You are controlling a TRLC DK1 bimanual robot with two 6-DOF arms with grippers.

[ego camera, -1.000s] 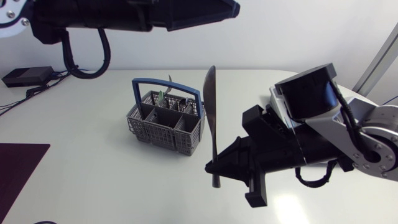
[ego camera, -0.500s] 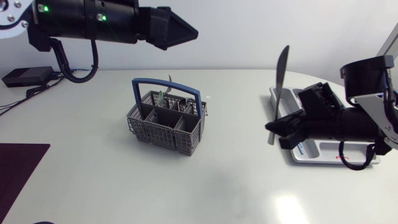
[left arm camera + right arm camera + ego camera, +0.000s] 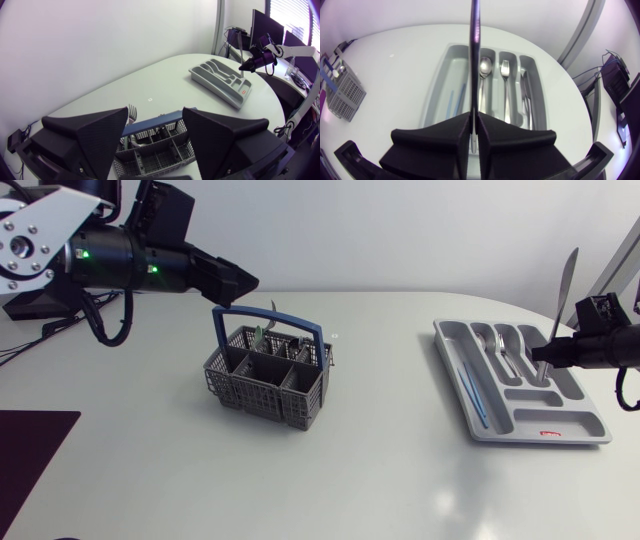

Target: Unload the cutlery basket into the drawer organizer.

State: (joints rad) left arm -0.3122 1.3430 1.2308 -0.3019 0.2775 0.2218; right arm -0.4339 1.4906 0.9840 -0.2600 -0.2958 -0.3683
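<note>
The grey cutlery basket [image 3: 265, 375] with a blue handle stands left of the table's middle, with several pieces of cutlery inside. My left gripper [image 3: 243, 283] hangs open just above and behind the handle. In the left wrist view the basket [image 3: 155, 150] and a fork [image 3: 131, 112] show under its spread fingers [image 3: 100, 135]. The grey drawer organizer [image 3: 575, 430] lies at the right. My right gripper [image 3: 545, 357] is shut on a table knife [image 3: 562, 290], held upright over the organizer's right-hand slots. In the right wrist view the knife [image 3: 475, 50] rises from between the shut fingers [image 3: 445, 137].
The organizer [image 3: 437, 100] holds a spoon [image 3: 484, 65], a fork [image 3: 505, 70], knives [image 3: 525, 95] and thin blue sticks [image 3: 455, 97]. A dark mat [image 3: 30, 440] covers the near left corner. A black box [image 3: 45, 300] with cables sits at the back left.
My right arm has carried the knife from the table's middle rightward to above the organizer. My left arm has drawn back to the left, its gripper ending over the basket's handle.
</note>
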